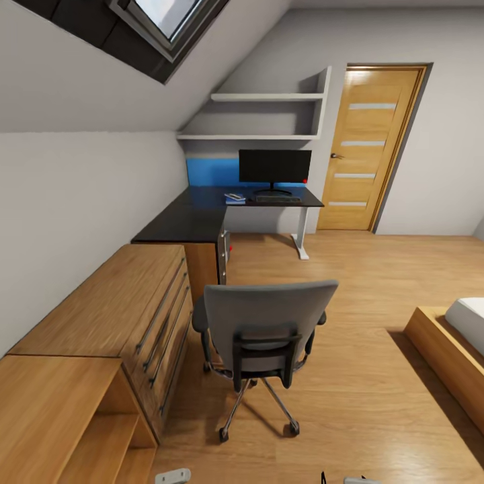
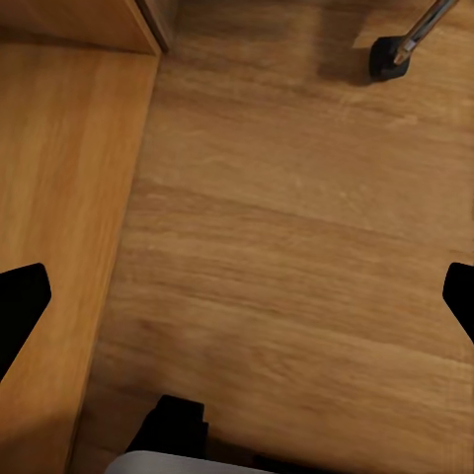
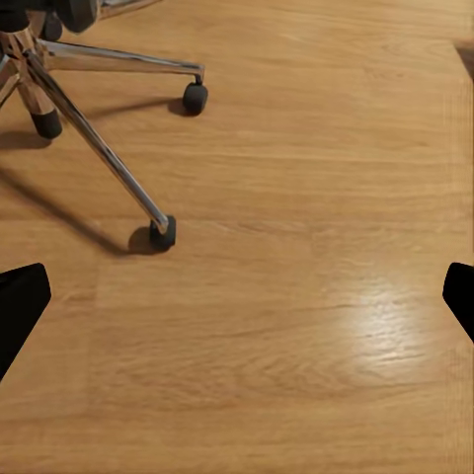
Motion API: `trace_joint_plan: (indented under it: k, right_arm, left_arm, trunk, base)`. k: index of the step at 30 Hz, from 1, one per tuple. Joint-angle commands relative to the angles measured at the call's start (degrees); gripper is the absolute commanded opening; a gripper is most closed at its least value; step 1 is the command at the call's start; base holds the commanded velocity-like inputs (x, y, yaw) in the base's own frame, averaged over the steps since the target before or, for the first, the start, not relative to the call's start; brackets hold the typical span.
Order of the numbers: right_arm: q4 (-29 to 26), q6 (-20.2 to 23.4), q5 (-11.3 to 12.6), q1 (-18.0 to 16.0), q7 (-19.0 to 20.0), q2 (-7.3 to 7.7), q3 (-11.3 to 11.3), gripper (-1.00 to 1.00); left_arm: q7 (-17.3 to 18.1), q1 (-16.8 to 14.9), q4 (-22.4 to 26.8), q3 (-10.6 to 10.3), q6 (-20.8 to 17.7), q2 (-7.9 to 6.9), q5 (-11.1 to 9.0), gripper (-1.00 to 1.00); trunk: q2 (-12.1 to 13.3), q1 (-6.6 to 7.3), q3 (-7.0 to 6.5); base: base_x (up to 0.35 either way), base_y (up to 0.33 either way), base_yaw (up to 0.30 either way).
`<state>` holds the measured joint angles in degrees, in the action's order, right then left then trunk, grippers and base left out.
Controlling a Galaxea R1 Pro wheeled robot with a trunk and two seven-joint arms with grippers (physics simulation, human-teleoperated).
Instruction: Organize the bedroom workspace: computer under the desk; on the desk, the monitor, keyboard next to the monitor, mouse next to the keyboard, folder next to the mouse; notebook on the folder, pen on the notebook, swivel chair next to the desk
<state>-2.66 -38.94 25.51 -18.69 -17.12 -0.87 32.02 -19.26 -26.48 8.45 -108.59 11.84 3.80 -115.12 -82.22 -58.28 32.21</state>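
Note:
The grey swivel chair [image 1: 269, 329] stands mid-floor with its backrest toward me, and the backrest hides its seat. Beyond it is the black L-shaped desk [image 1: 195, 218]. On its far wing the monitor [image 1: 275, 167] stands upright with the keyboard [image 1: 277, 199] in front of it. Left of the keyboard lies a small flat blue thing [image 1: 234, 197] with a pale patch on top. Mouse, notebook and pen are too small to tell. The computer [image 1: 224, 252] sits under the desk. My left gripper [image 2: 237, 301] and right gripper [image 3: 237, 301] hang open over the floor, holding nothing.
A low wooden drawer unit [image 1: 128, 302] and an open shelf unit [image 1: 81, 423] line the left wall. The bed frame [image 1: 447, 349] is at the right and a wooden door [image 1: 366, 148] at the back. Chair castors [image 3: 161, 232] [image 2: 388, 54] are near both grippers.

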Motion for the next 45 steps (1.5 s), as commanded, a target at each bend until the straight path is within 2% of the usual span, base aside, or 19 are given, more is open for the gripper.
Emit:
trace_joint_plan:
  k: [1,11,15,16,17,21,23,24,26,27,28,31,35,36,37,39,43,45]
  right_arm:
    - [0.0,-0.1,0.2,0.0,-0.4,-0.01,0.5,1.0]
    - [0.0,-0.1,0.2,0.0,-0.4,0.06,0.5,1.0]
    - [-0.3,-0.5,0.0,0.0,-0.3,0.57,0.3,1.0]
    - [-4.7,-0.2,0.1,-1.3,-0.4,4.07,0.2,1.0]
    - [-5.1,0.1,0.3,-2.2,-0.4,4.6,0.2,1.0]
    - [-5.7,2.6,0.5,-5.1,-0.4,5.34,0.0,1.0]
    - [-5.8,8.3,0.8,-9.6,-0.5,6.34,-0.1,1.0]
    - [-5.9,9.9,1.1,-10.7,-0.5,6.51,-0.2,1.0]
    - [-6.0,16.3,3.5,-14.7,-0.4,7.0,-0.8,1.0]
    - [-6.0,17.6,4.5,-15.7,-0.4,7.09,-0.9,1.0]
    - [-6.0,22.5,13.5,-22.6,-0.3,8.1,-1.4,1.0]
    - [-6.0,23.3,15.6,-24.2,0.2,8.56,-1.5,1.0]
    - [-5.8,23.5,16.0,-24.6,2.4,8.31,-1.3,1.0]
    - [-5.7,23.5,16.0,-24.7,3.3,7.93,-1.2,1.0]
    - [-5.1,23.4,16.0,-24.8,4.1,6.83,-1.1,1.0]
    - [-4.1,23.2,16.0,-24.8,4.5,5.57,-1.1,1.0]
    - [-1.8,22.9,16.0,-24.8,4.9,4.26,-1.2,1.0]
    - [-1.4,22.8,16.0,-24.8,4.9,4.1,-1.1,1.0]
  left_arm:
    - [-0.3,-0.1,0.2,-0.5,0.3,-0.02,-0.4,1.0]
    - [-0.3,0.0,0.2,-0.5,0.3,-0.02,-0.4,1.0]
    - [-0.3,-0.1,0.1,-0.2,0.3,0.0,-0.5,1.0]
    - [-0.3,-0.4,-1.7,0.0,0.3,1.3,-0.5,1.0]
    - [-0.3,-1.1,-2.5,0.0,0.3,1.89,-0.5,1.0]
    - [-0.3,-4.1,-3.7,0.0,-0.8,2.75,-0.5,1.0]
    - [-0.3,-8.4,-4.1,0.0,-6.2,3.2,-0.6,1.0]
    - [-0.3,-9.4,-4.2,0.0,-7.6,3.35,-0.6,1.0]
    - [-0.3,-13.1,-4.3,0.0,-12.0,4.13,-0.6,1.0]
    - [-0.3,-14.0,-4.3,0.0,-12.7,4.36,-0.6,1.0]
    - [-0.3,-20.5,-4.3,0.0,-15.3,5.23,-0.8,1.0]
    - [-0.3,-21.7,-4.3,0.0,-15.2,5.21,-1.0,1.0]
    - [-0.2,-22.0,-4.3,0.0,-13.8,4.2,-2.0,1.0]
    - [0.2,-22.1,-4.2,0.0,-13.1,3.46,-2.8,1.0]
    - [2.1,-22.1,-4.1,0.1,-12.3,2.5,-4.3,1.0]
    - [4.4,-22.2,-4.0,0.1,-11.8,1.93,-5.9,1.0]
    - [7.0,-22.2,-4.0,0.1,-11.1,1.43,-7.8,1.0]
    - [7.2,-22.2,-3.9,0.0,-11.0,1.56,-8.0,1.0]
  trunk:
    - [-0.4,-0.22,0.24]
    - [-4.5,-2.42,2.04]
    - [-6.1,-3.3,2.75]
    - [-6.5,-3.52,2.93]
    - [-6.9,-3.74,3.11]
    - [-8.5,-4.62,3.83]
    - [-9.3,-5.06,4.19]
    - [-9.7,-5.28,4.37]
    - [-10.5,-5.71,4.73]
    - [-10.9,-5.93,4.91]
    - [-11.3,-6.15,5.09]
    - [-12.5,-6.81,5.63]
    - [-14.1,-7.69,6.34]
    - [-14.5,-7.91,6.52]
    - [-14.9,-8.13,6.7]
    - [-15.7,-8.57,7.06]
    - [-17.3,-9.45,7.78]
    - [-18.1,-9.89,8.14]
  base:
    - [0.0,0.0,0.0]
    - [0.0,0.0,0.0]
    - [0.0,0.0,0.0]
    - [0.0,0.0,0.0]
    - [0.0,0.0,0.0]
    - [0.0,0.0,0.0]
    - [0.0,0.0,0.0]
    - [0.0,0.0,0.0]
    - [0.0,0.0,0.0]
    - [0.0,0.0,0.0]
    - [0.0,0.0,0.0]
    - [0.0,0.0,0.0]
    - [0.0,0.0,0.0]
    - [0.0,0.0,0.0]
    - [0.0,0.0,0.0]
    - [0.0,0.0,0.0]
    - [0.0,0.0,0.0]
    - [0.0,0.0,0.0]
